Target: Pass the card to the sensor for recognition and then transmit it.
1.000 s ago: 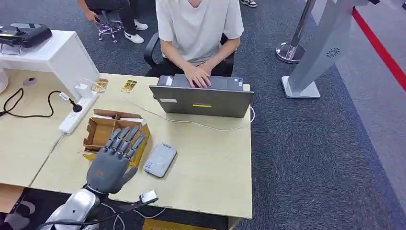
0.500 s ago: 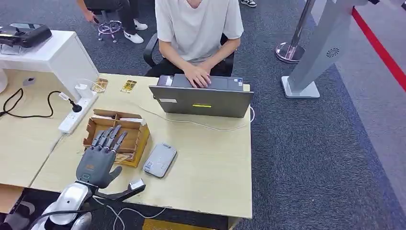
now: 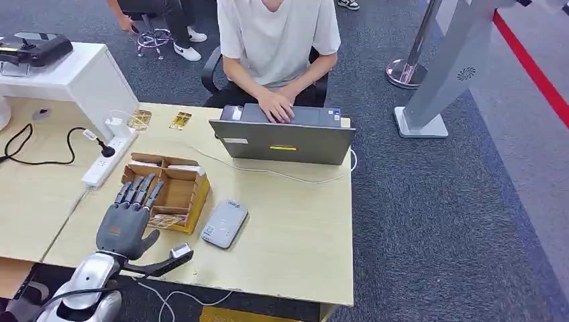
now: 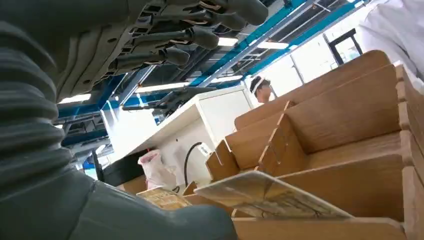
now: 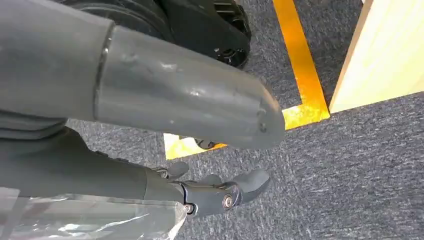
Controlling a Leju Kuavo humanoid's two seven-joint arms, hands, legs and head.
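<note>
My left hand (image 3: 124, 225) hovers above the near left corner of the cardboard box (image 3: 181, 180), fingers stretched out and apart, holding nothing. In the left wrist view the same hand (image 4: 150, 45) hangs over the box (image 4: 350, 120), and a printed card (image 4: 270, 196) lies tilted in the nearest compartment. From the head, cards (image 3: 166, 219) show as a yellowish patch in that compartment. The grey card sensor (image 3: 225, 223) lies flat on the table right of the box. My right hand (image 5: 175, 100) hangs beside the table above the carpet, fingers (image 5: 220, 192) loosely apart and empty.
A person sits behind an open grey laptop (image 3: 282, 141) at the far edge of the wooden table (image 3: 295, 235), hand on the keyboard. A white cable runs across the table. A white power strip (image 3: 107, 161) lies to the left, and a grey stand (image 3: 436, 80) is on the carpet.
My left hand has moved left and down, from over the box's right side to its near left corner. The box, sensor and laptop stayed put.
</note>
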